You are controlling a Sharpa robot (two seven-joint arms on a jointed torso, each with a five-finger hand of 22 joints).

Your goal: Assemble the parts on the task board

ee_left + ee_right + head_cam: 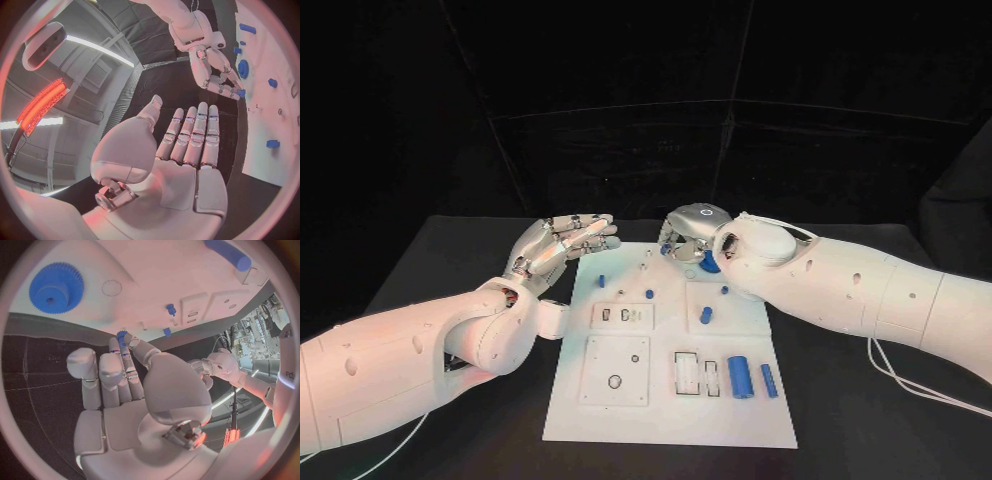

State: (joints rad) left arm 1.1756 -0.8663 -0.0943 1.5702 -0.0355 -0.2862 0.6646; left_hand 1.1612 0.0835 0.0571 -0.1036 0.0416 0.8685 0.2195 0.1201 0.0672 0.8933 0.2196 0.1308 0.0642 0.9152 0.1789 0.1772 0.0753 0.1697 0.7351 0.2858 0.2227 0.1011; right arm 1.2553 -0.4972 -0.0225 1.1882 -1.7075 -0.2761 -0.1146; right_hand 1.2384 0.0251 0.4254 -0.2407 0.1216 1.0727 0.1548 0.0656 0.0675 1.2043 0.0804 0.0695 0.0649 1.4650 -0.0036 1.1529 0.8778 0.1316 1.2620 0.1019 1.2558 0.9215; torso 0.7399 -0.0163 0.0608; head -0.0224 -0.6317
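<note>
Head view shows the task board (672,400) with several blue parts (740,377) loose near its front edge, so most assembly remains. At its far edge the right hand (687,232) pinches a small blue gear (122,335); the left hand (564,243) is released, fingers spread.

Task board (669,420): white, smooth, matt, plastic in look. Parts: blue cylinder (740,376) smooth with a slight sheen; blue gear (57,288) toothed at the rim, matt plastic in look. Left robot hand (563,243): silvery, metallic gloss. Arm shell (848,285): glossy white plastic. Table (459,250): black, matt.
</note>
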